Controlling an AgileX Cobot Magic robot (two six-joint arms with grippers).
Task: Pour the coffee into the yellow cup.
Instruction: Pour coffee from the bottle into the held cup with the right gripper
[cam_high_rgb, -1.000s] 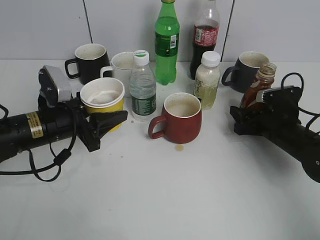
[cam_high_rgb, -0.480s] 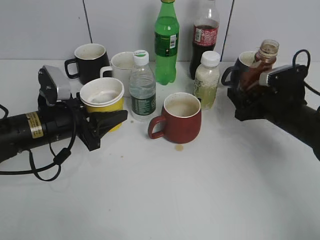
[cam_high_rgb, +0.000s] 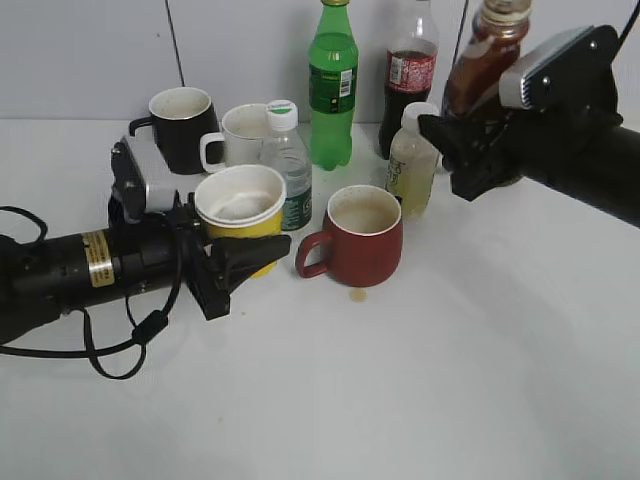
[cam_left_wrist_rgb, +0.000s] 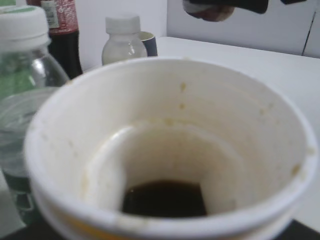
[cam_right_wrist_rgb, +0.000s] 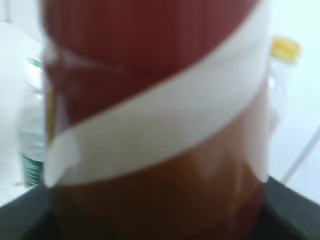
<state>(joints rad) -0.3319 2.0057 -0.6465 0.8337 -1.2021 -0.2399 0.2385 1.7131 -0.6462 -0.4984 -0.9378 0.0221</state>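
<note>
Coffee bottle (cam_right_wrist_rgb: 155, 125) blurred, cropped in right wrist view; yellow cup (cam_left_wrist_rgb: 165, 150) base cut off.

The left pincer (cam_high_rgb: 240, 262) is clamped low near the table; the right pincer (cam_high_rgb: 462, 150) is clamped, raised.

I could not read any word or number. The labels on the tall green plastic bottle (cam_high_rgb: 334, 88), the dark cola bottle (cam_high_rgb: 411, 72) and my left arm's yellow sticker (cam_high_rgb: 96, 259) were too small.
</note>
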